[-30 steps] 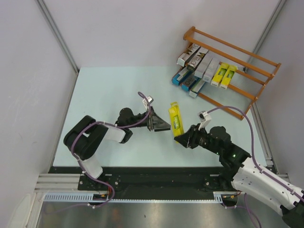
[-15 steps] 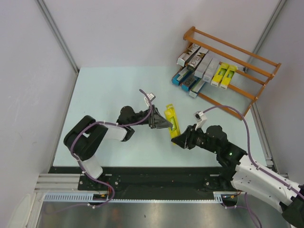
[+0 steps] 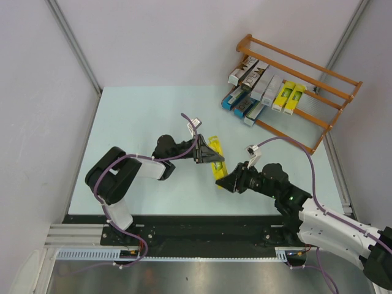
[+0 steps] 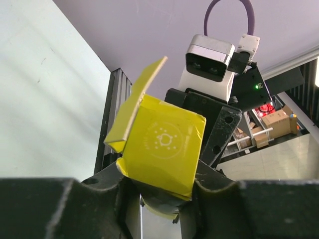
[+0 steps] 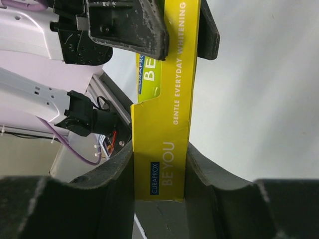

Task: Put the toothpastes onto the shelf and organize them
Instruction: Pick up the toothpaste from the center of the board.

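Handover under way: the yellow carton (image 3: 215, 158) has slid toward 8 o'clock, with left gripper (image 3: 207, 157) and right gripper (image 3: 223, 181) both pinching it. The shelf (image 3: 306, 64) lies at 1 o'clock.

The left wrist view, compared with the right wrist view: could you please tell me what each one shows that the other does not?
Only the left wrist view shows the yellow carton's square end face with its round emblem, the open flap and the right arm's camera. Only the right wrist view shows the carton's long lettered side. Both show the carton clamped between their own fingers, those of the left gripper and the right gripper.
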Controlling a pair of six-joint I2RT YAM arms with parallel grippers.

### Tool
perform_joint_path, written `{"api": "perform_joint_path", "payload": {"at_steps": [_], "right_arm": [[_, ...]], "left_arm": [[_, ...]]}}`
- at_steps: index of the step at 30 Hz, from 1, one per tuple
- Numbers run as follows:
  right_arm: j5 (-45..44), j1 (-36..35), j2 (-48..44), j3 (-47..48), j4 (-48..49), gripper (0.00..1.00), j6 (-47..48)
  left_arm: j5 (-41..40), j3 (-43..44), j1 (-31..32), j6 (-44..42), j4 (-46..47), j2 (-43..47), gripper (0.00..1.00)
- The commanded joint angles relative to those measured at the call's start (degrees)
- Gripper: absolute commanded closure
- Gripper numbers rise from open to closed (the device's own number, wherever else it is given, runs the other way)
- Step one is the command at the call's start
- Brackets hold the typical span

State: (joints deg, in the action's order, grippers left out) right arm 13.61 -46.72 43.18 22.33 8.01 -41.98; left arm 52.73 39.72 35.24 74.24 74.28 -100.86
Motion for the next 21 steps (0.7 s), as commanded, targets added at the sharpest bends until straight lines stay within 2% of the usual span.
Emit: {"api": "perform_joint_path", "payload": {"at_steps": [1,5,8,15,21], "right_arm": [[0.03,-0.83,0.42,-0.18,5.00,0.54,-0.83],[-2.61,-0.92,-0.11,-0.09,3.51,0.35,-1.00],[-5.78,-1.00,-1.43,-0.09,1.58,0.27,-1.62],[-9.12,-1.01,-7.14,-0.09,-3.61,0.26,-1.80],[-9.22,-1.01,-9.69,-0.09,-6.78,0.32,-1.35]], "left_arm": [[0.09,1.58,0.53,-0.06,24.51,1.19,0.73],[0.09,1.85,0.53,0.91,24.60,1.80,0.77],[0.09,2.02,0.44,1.35,24.60,1.98,0.78],[0.97,2.81,0.44,1.79,24.51,1.28,0.78],[0.97,2.99,0.35,2.05,24.51,0.22,0.78]]}}
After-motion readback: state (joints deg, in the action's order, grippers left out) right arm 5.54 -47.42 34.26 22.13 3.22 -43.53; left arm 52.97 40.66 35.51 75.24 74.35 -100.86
